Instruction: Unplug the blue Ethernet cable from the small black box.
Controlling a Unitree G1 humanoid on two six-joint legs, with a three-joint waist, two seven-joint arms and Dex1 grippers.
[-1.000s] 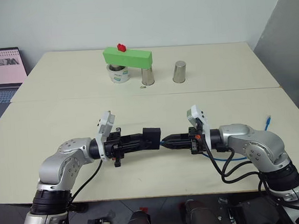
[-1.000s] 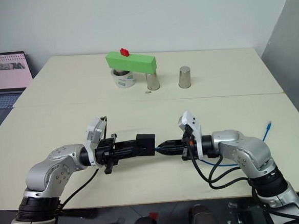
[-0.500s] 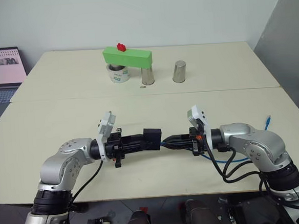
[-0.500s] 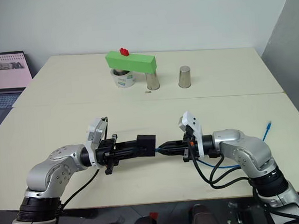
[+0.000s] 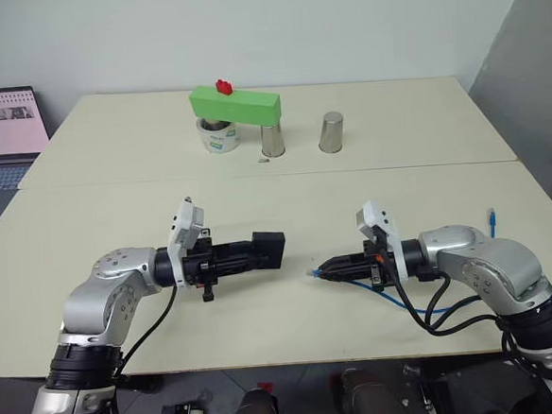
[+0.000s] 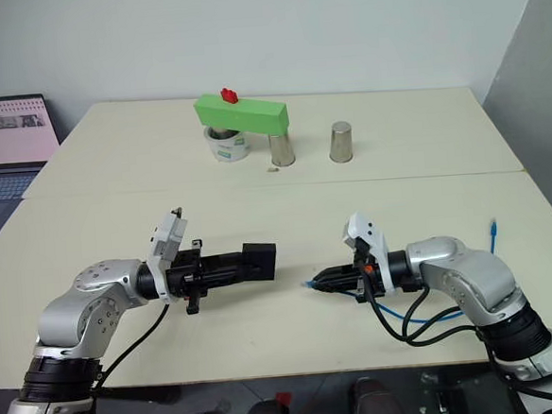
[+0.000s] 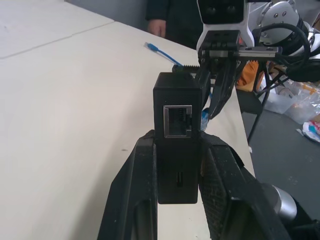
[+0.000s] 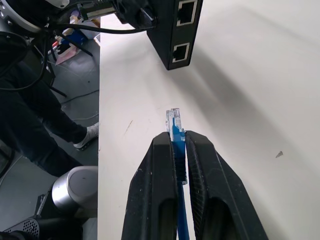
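Holding the small black box [image 7: 178, 145] in my left gripper [image 5: 260, 254], fingers clenched on its two sides, above the near part of the table [image 5: 87, 220]. The box is level, its free end turned toward my right arm. In the left wrist view the port [image 7: 178, 121] on the side facing the camera is open, nothing plugged into it. The right wrist view shows two ports on the box, both vacant.

My right gripper [image 8: 176, 145] is clenched on the blue Ethernet cable [image 8: 176, 134] just behind its clear plug [image 8: 173, 118]. The plug sticks out past the fingertips and points toward the box, with a clear gap between them; plug and box are apart, not touching. In the head views that plug [image 6: 311, 285] hangs just above the tabletop, between the two arms.

The cable runs back under my right wrist, loops on the table beside the black arm cables, and its far end [image 5: 492, 217] lies flat near the table's right edge.

At the far side of the table: a green block [image 5: 235, 105] with a small red piece [image 5: 221, 86] on top, resting across a white container [image 5: 219, 137] and a metal cup [image 5: 272, 140]; a second metal cup [image 5: 331, 132] stands to the right, apart. A laptop [image 5: 2, 131] sits at the left, screen lit.

A person's dark trouser leg and shoe [image 8: 47, 125] appear beyond the table edge in the right wrist view.
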